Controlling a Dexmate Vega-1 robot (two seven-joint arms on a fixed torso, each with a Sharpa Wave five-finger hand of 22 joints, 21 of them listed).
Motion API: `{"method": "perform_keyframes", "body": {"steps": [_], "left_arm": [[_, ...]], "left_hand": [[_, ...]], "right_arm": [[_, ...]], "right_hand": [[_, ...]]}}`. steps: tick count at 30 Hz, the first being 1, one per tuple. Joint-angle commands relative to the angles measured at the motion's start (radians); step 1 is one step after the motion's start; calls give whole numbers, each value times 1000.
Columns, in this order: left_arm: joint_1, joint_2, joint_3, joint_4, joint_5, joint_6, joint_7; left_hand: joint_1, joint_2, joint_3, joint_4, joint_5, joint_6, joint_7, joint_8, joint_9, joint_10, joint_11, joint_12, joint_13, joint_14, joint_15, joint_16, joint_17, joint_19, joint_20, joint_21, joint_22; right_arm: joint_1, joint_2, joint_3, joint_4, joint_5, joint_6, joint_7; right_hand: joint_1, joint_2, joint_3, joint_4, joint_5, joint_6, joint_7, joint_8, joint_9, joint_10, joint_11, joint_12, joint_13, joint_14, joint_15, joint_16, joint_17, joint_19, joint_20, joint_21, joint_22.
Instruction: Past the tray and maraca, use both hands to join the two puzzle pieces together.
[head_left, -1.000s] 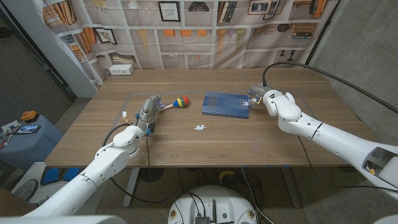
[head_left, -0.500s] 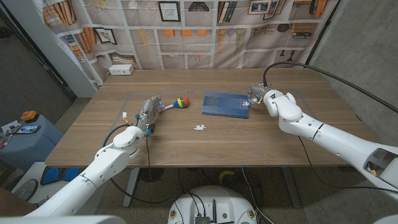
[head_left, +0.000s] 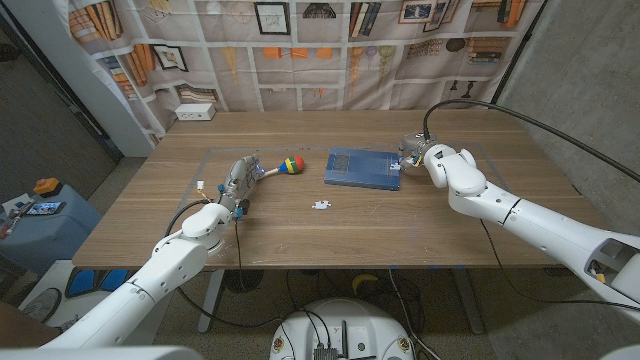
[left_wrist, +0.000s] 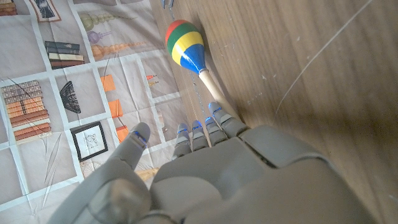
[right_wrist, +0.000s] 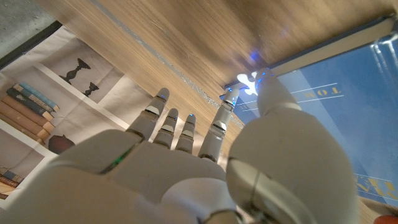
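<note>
Nothing has shifted since a moment ago. The left hand (head_left: 236, 180) rests empty, fingers loosely spread, near the maraca (head_left: 282, 165) handle. One puzzle piece (head_left: 320, 205) lies mid-bench. Beyond the blue tray (head_left: 362, 168), the right hand (head_left: 412, 150) pinches another piece (right_wrist: 249, 81).

My head camera looks down over the wooden table (head_left: 300, 225) from above. Each of my 2 wrist cameras sits close behind its own hand; the left shares the maraca (left_wrist: 186, 46), the right the blue tray (right_wrist: 336, 118).
</note>
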Motion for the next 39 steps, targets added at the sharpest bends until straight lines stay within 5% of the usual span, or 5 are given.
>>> {"method": "perform_keyframes", "body": {"steps": [1,30,39], "left_arm": [[2,2,-1,-1,-3,7,5],[3,2,0,-5,-5,15,10],[12,4,-4,-13,-7,14,15]], "left_hand": [[-8,77,9,1,3,7,-3,-3,2,5,0,-2,2,6,-1,-1,3,5,7,0,0],[-7,79,9,1,3,6,-1,-2,2,5,1,-2,2,7,-2,-1,4,6,7,0,0],[-7,79,9,1,3,6,-2,-2,2,4,1,-2,2,7,-1,-1,4,6,7,0,0]], "right_arm": [[5,-2,-2,-4,-4,0,29],[27,-2,-14,8,-24,18,107],[35,8,-23,30,-30,22,113]], "right_hand": [[-1,-13,-7,0,4,-27,0,-15,-1,-20,4,-8,2,-9,12,-9,3,-13,10,-6,4],[-31,-47,-53,4,25,-242,4,-126,-25,-149,19,-28,6,-81,61,-49,9,-70,43,-13,5],[-37,-49,-60,5,28,-259,2,-135,-26,-161,28,-27,6,-89,67,-52,11,-77,46,-13,5]]}}
